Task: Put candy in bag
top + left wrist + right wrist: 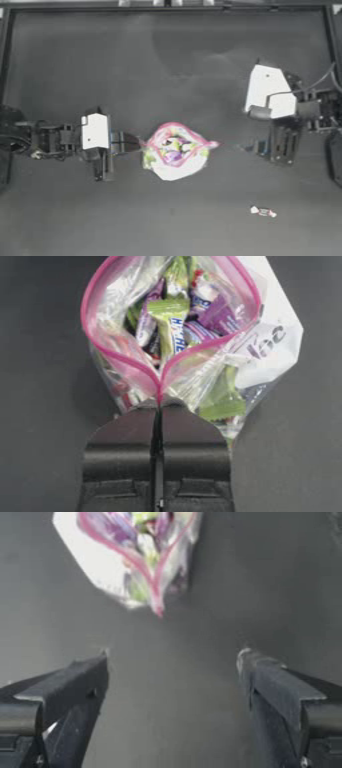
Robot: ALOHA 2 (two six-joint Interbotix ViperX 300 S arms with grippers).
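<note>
**Bag pinched open at mid-table, candy lying loose near the front edge**

Dark jaws of the left gripper [159, 403] fill the near part of the left wrist view, pressed tight together on the pink seal strip [160, 381] at one corner of the bag's mouth. From that pinch the strip splits into two arcs that bow apart, so the mouth of the bag [200, 356] gapes wide. Inside lie many wrapped sweets [170, 321] in green, purple, white and red wrappers, heaped together; some sit right at the mouth, others press against the clear plastic wall lower down. A white label patch shows on one side of the bag.

From above, the bag [175, 150] sits around the middle of the table [80, 220], its pink loop facing up, with the left gripper [139, 144] touching its left side, the arm reaching in from the table's left edge.

Off to the right, the right gripper [257, 146] hangs near the table's right edge, apart from the bag. Its jaws stand wide with nothing between them; its wrist view looks over bare table toward the bag [133, 557] farther off.

The candy [263, 212], a tiny white-wrapped sweet with twisted ends and a reddish mark, lies on the table toward the front right, well apart from the bag and from both grippers, outside the bag.
</note>
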